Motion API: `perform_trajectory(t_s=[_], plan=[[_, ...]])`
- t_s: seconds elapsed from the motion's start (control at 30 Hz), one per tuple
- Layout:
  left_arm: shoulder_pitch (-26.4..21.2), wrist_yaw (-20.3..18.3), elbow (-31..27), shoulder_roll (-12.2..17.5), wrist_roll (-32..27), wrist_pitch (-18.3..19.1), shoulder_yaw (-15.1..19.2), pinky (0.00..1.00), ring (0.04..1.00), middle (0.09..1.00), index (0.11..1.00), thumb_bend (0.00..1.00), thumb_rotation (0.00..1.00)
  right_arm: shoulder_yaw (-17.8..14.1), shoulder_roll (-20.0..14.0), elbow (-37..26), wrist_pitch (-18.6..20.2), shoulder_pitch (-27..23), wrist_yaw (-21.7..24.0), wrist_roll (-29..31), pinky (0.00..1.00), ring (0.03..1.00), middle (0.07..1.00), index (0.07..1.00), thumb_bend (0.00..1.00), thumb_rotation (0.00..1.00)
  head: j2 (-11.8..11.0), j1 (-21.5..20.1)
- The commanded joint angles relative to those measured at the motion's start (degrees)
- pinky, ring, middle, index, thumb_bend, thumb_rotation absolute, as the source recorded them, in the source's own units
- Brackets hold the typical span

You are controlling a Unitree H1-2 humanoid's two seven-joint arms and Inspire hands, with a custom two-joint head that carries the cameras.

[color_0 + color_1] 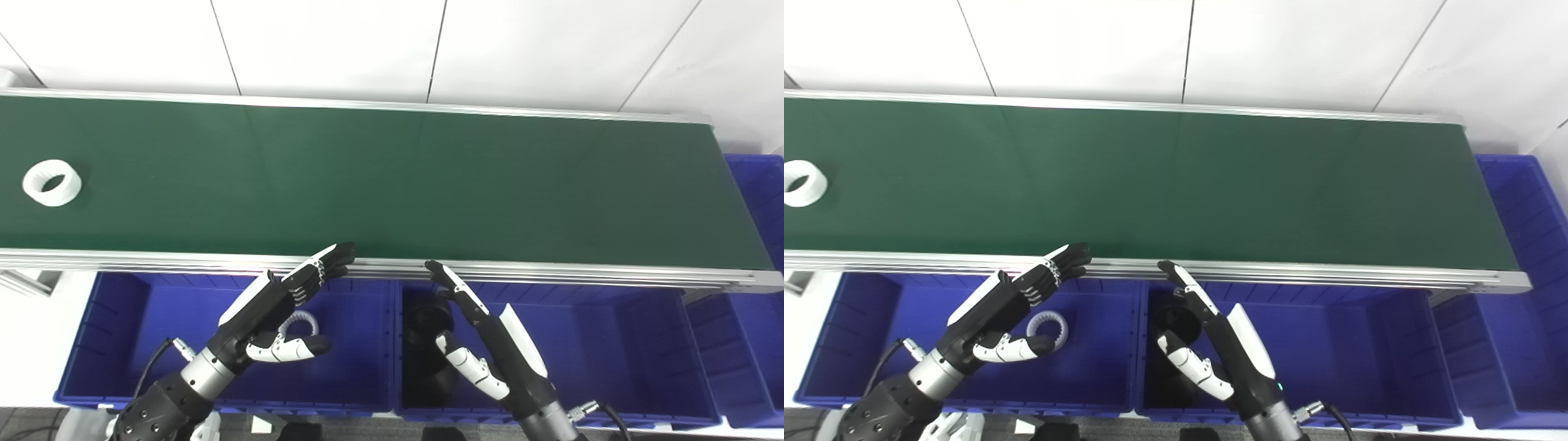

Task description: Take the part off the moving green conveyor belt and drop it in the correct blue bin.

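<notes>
Blue plastic bins lie nearest, set side by side below the near rail of the belt: the left blue bin (863,343) holds a white toothed ring (1048,326), and the middle blue bin (1335,355) holds a black cylindrical part (1170,321). Above them both hands are held released, grasping nothing, with fingers extended and thumbs apart: the left hand (278,309) hangs over the left bin with its fingertips at the aluminium rail (551,269), and the right hand (484,340) hangs over the middle bin, fingertips just short of the same rail. Beyond the rail the green conveyor belt (429,177) is spread wide, and the white plastic ring-shaped part (52,182) is seen lying flat at its far left end, well apart from both hands. The part is judged light and stiff, probably smooth and somewhat slippery; it would best be pinched across its wall, with the thumb inside the bore and fingers on the outer rim. The left bin is judged the correct destination.
</notes>
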Motion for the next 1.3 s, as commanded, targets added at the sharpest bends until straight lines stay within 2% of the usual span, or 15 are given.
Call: perform_trajectory(t_s=[0.0,0.3,1.27], plan=[[-0.08,0.41,-1.59,0.52,-0.04,-1.17,-0.08,0.93,0.964,0.972,0.950,0.47,0.55,-0.10,0.13,-1.58,-3.25,0.27,-0.58,0.56,0.88,0.939,0.963,0.950,0.44,0.95,-0.05,0.07],[0.08,0.20,-1.81,0.70,-0.56,-0.90,-0.14,0.94,0.962,0.968,0.947,0.46,0.52,-0.11,0.22,-1.93,-2.71,0.23,-0.40,0.72,0.89,0.944,0.966,0.952,0.44,0.95,0.16,0.03],[-0.61,0.29,-1.46,0.66,-0.72,-0.80,0.10,0.92,0.953,0.964,0.943,0.45,0.52,-0.61,0.20,-1.74,-2.18,-1.17,-0.07,0.57,0.88,0.935,0.959,0.952,0.45,0.95,0.00,0.82]])
